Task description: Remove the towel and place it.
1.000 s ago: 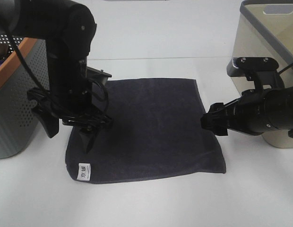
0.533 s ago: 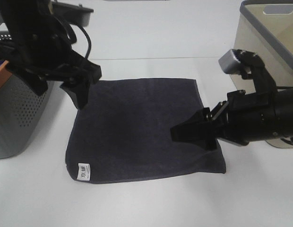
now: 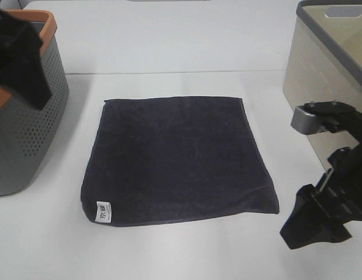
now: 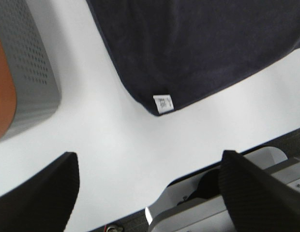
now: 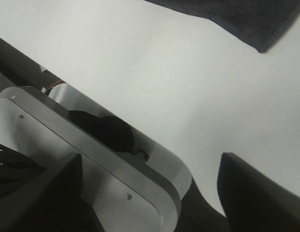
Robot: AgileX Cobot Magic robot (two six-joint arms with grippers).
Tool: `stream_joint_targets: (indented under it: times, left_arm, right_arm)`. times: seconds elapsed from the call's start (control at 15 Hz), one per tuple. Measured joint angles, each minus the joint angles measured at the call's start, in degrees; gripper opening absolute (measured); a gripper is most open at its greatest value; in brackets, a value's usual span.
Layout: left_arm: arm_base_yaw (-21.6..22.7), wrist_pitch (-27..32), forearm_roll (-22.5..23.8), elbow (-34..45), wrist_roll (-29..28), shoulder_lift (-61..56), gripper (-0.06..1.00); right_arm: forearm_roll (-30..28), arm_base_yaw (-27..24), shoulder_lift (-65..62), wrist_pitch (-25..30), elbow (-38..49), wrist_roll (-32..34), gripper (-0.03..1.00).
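Both sets of jaws stand released, empty — left gripper (image 4: 147, 188) over the grey basket (image 3: 23, 111) far left, right gripper (image 5: 150, 193) near right. The towel (image 3: 178, 157) lies flat mid-table (image 3: 187, 46), white label (image 3: 103, 211) near-left — beige bin (image 3: 330, 76) far right.

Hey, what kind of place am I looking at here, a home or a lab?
Most likely a lab or test bench, not a home: a bare white table, a dark towel spread flat between a perforated grey basket with an orange rim and a beige bin, and robot arms at the edges.
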Motion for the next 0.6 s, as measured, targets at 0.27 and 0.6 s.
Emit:
stream_joint_targets:
  times: [0.27,0.6]
  left_arm:
    - [0.0,0.17,0.46,16.21,-4.01,-14.84,0.76]
    - [0.0,0.34,2.92,31.68,-3.84,-40.79,0.76]
  right_arm:
    - [-13.81,0.0,-14.84,6.99,0.0,13.29,0.73]
    - [-21.54,0.0,-32.37,10.37,1.2,16.9,0.73]
